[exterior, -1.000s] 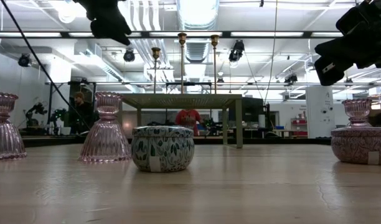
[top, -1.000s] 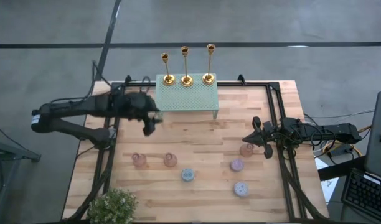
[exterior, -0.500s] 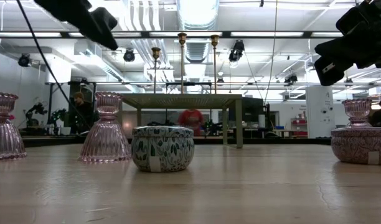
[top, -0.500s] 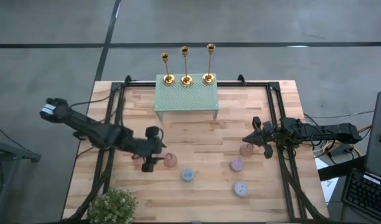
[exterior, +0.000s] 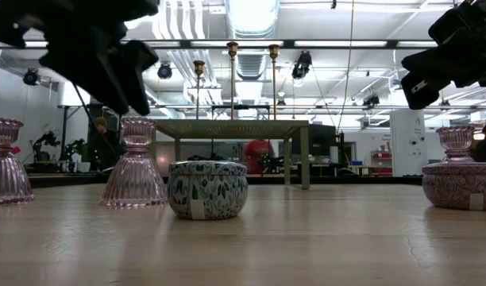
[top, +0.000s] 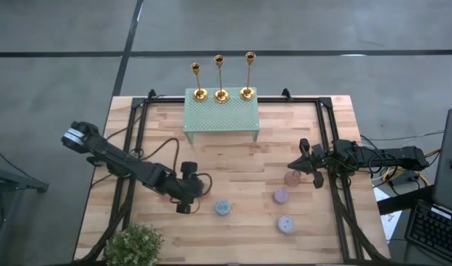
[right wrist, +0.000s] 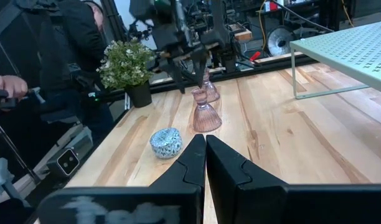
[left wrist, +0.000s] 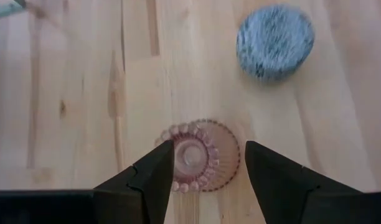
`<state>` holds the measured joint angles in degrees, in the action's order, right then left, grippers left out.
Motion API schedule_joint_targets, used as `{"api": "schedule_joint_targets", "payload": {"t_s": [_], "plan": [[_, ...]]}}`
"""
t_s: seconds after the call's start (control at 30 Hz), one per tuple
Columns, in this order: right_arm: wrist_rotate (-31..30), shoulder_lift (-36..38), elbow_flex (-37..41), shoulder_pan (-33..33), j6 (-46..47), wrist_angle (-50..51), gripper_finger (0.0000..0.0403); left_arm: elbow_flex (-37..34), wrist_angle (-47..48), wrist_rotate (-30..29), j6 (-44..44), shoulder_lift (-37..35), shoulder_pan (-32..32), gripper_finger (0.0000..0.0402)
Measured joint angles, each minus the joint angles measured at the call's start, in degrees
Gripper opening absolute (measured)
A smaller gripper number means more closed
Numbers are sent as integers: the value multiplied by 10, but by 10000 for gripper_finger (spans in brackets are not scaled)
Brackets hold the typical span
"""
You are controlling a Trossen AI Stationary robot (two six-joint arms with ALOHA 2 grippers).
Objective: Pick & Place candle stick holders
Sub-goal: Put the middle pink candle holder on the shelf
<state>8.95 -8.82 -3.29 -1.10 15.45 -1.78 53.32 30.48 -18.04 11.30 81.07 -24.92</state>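
Three gold candle stick holders (top: 220, 80) stand by their round bases along the far edge of a green perforated stand (top: 220, 118). My left gripper (left wrist: 209, 149) is open and points down over a pink ribbed glass holder (left wrist: 200, 155), one finger on either side of its top and just above it (exterior: 134, 163). The gripper also shows in the high view (top: 189, 191). A second pink holder (exterior: 5, 159) stands to its left. My right gripper (right wrist: 205, 146) is shut and empty, and waits at the table's right (top: 303, 164).
A blue patterned tin (top: 222, 208) stands just right of the left gripper. Two purple lidded jars (top: 281, 196) (top: 286, 224) and a third pink holder (top: 292, 177) stand by the right gripper. A potted plant (top: 134, 244) is at the near left corner. People stand beyond the table (right wrist: 28, 74).
My left gripper has swung from beside the green stand toward the table's near edge and a little to the right. It has come down over the pink glass holder. The gold holders and my right arm have stayed where they were.
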Motion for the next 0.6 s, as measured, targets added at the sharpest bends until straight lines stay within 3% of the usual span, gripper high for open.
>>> {"api": "schedule_joint_targets", "payload": {"t_s": [0.37, 0.6], "plan": [[0, 0, 0, 0, 0, 0, 8, 3, -5, -13, 6, 50, 0, 180], [0, 0, 0, 0, 0, 0, 8, 2, -3, -23, 6, 46, 1, 128]]}}
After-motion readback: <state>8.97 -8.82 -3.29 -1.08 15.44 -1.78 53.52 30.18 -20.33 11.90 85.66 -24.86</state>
